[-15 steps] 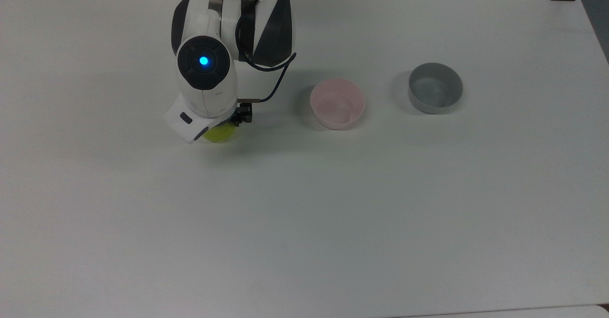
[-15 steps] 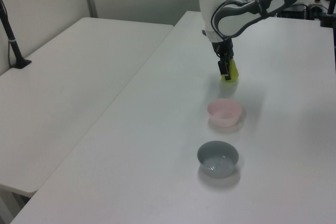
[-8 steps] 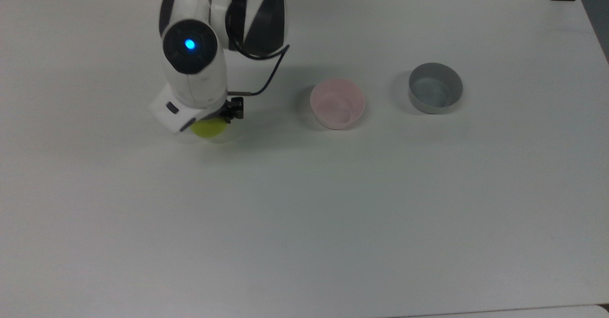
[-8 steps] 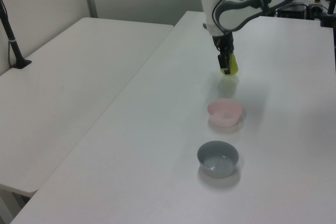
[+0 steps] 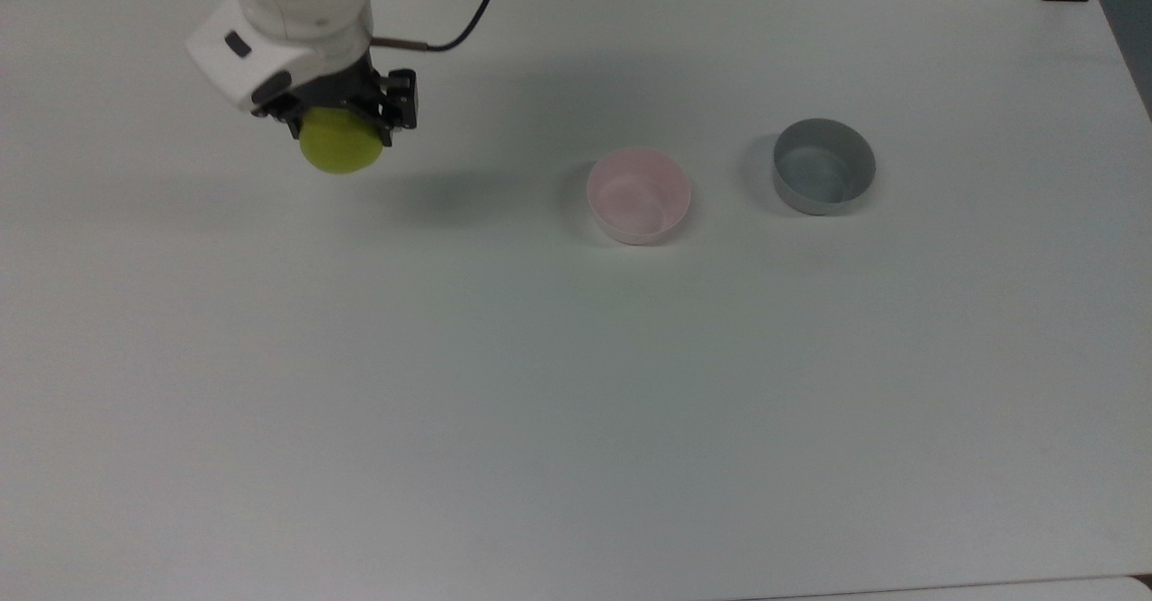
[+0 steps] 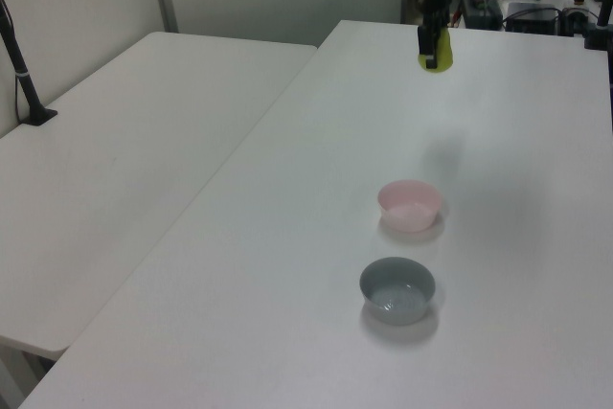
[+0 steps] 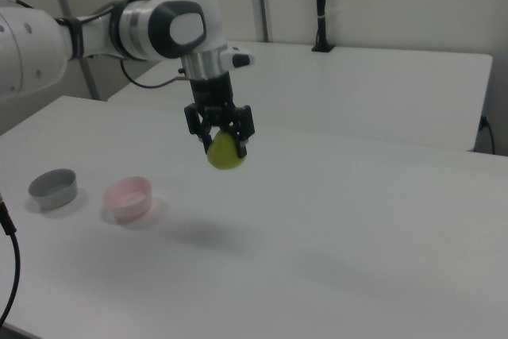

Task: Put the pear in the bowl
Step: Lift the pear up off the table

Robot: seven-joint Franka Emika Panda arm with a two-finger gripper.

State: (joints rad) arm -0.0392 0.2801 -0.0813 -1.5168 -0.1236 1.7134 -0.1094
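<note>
A white robot arm holds a yellow-green pear [image 5: 339, 144] in the air above a white bench [image 5: 576, 385]. The gripper [image 7: 221, 137] is clamped on the pear's upper part, its black fingers [image 7: 243, 129] pressed against either side, and the fruit hangs below them. A soft shadow on the bench beneath shows the pear is lifted clear of the surface.

The pale pink bowl [image 5: 638, 194] sits well apart from the pear, toward the top view's right. Just beyond the pink bowl, further to the top view's right, stands a grey bowl [image 5: 823, 165]. Both bowls are empty.

Judging from this, the pickup is done; what remains is to carry the pear across to the pink bowl, lower it and let go.

The bare bench between pear and pink bowl leaves an open path. The grey bowl stands near the pink bowl, apart from it, so an overshoot is the likely risk. The bench's far edge lies near the gripper in the top view.
</note>
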